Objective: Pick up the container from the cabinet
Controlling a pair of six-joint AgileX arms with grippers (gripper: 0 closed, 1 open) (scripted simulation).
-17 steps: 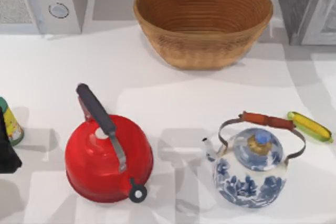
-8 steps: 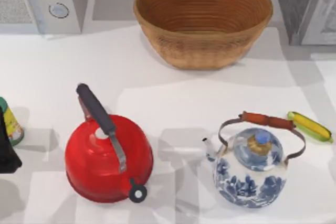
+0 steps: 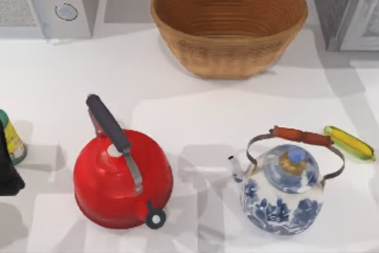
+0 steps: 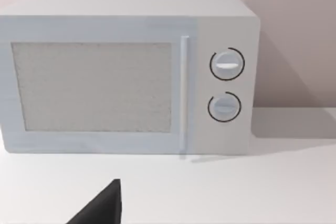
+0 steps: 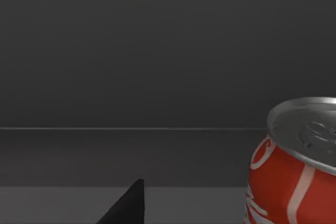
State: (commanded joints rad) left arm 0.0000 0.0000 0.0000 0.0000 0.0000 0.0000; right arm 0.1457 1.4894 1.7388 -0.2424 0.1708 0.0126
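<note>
Red metal can (image 5: 294, 166) — round, silver-lidded — upright in dark cabinet (image 5: 157, 51).

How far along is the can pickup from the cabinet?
Done: the right wrist view looks into the dark cabinet interior, with the red soda can upright and close. In hand: nothing visibly gripped. Left: closing on the can and lifting it out. The left arm sits at the table's left edge.

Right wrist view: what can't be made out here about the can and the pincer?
- Red soda can with silver top: cut off by the frame edges, so its lower body and label are unreadable.
- Right pincer: one dark fingertip shows at the frame edge; open or shut unclear.
- Cabinet interior: dark, walls indistinct.
</note>
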